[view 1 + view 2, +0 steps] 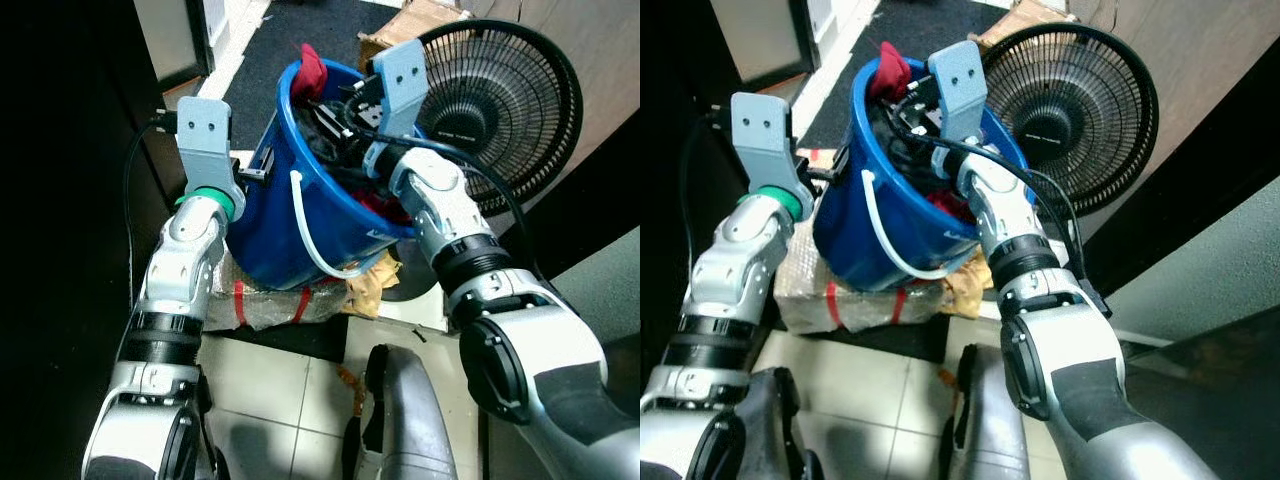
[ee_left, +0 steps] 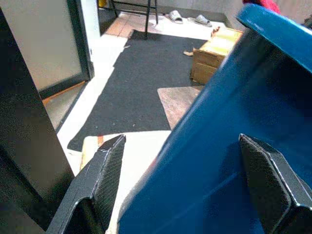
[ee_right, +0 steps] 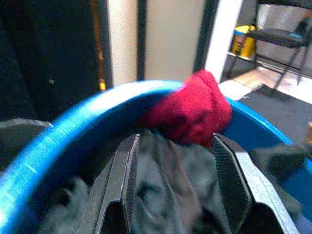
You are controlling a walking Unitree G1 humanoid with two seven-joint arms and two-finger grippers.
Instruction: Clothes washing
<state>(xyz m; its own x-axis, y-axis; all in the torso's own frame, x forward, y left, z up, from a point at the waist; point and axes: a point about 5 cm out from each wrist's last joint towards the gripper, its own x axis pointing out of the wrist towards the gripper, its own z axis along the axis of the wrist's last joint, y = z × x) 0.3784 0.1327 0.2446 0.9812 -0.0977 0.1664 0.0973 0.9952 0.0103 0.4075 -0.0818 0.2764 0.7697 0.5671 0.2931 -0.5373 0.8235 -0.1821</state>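
Note:
A blue bucket leans tilted on a plastic-wrapped bundle, its white handle hanging down the front. Dark clothes fill it, and a red cloth lies over the far rim. My left gripper is open against the bucket's outer left wall, which runs between the fingers. My right gripper reaches in over the right rim, open, with dark grey cloth between its fingers and the red cloth just past the tips.
A black floor fan stands close behind the bucket on the right. A cardboard box and a black mat lie beyond. A dark cabinet borders the left. Pale floor tiles run below.

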